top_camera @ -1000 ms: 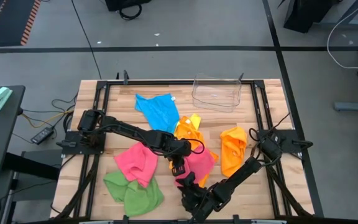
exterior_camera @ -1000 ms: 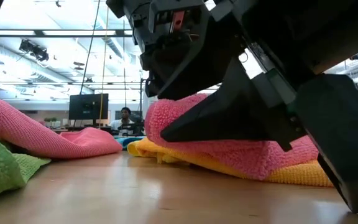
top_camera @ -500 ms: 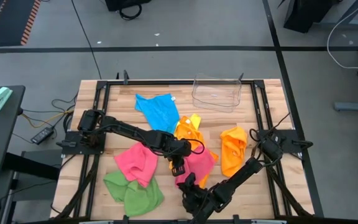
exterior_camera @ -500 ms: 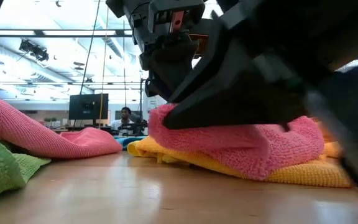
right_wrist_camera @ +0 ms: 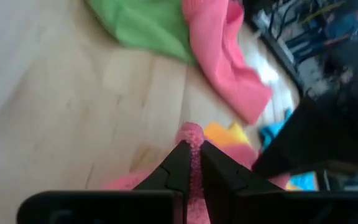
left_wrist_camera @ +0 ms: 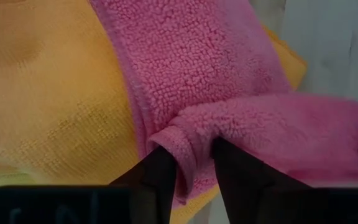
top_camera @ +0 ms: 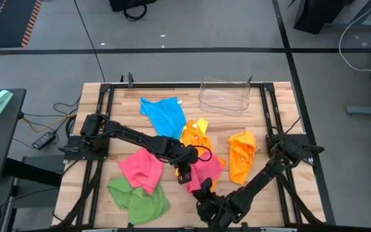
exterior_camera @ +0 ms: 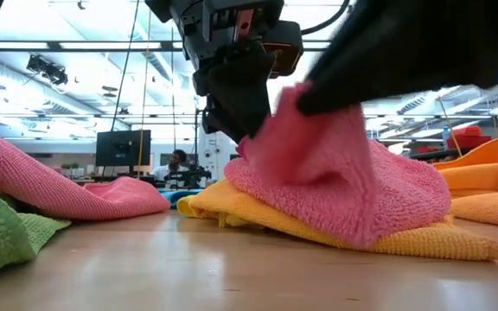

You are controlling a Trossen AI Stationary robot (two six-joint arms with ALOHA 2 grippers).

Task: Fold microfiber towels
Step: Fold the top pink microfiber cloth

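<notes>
- Pink towel (top_camera: 206,171) at table centre-near: fuzzy microfibre, crumpled, stitched hem visible in left wrist view; lies on top of a yellow towel (top_camera: 198,131), which sticks out under it in low view.
- Left gripper (top_camera: 184,175) sits at the pink towel's left edge; fingers (left_wrist_camera: 160,180) part-closed, pinching a bunched fold of pink hem between them.
- Right gripper (top_camera: 205,188) at the same towel's near edge, close beside the left one; jaws nearly shut on a thin pink edge, seen squeezed between fingers (right_wrist_camera: 180,168) in right wrist view.
- Low view: near corner of pink towel raised off the pile, hanging from a gripper; rest still resting on yellow.
- Second pink towel (top_camera: 140,169) left of the left gripper, loose, crumpled, not touched.
- Green towel (top_camera: 137,200) near-left, overlapping the second pink's near edge.
- Blue towel (top_camera: 164,115) far of centre, spread flat-ish, under the left arm's reach but apart from gripper.
- Orange towel (top_camera: 241,155) right of pink pile, rumpled, just beside the right arm, untouched.
- Clear plastic bin (top_camera: 224,96) far side of the wooden table (top_camera: 269,116), well apart from both grippers.
</notes>
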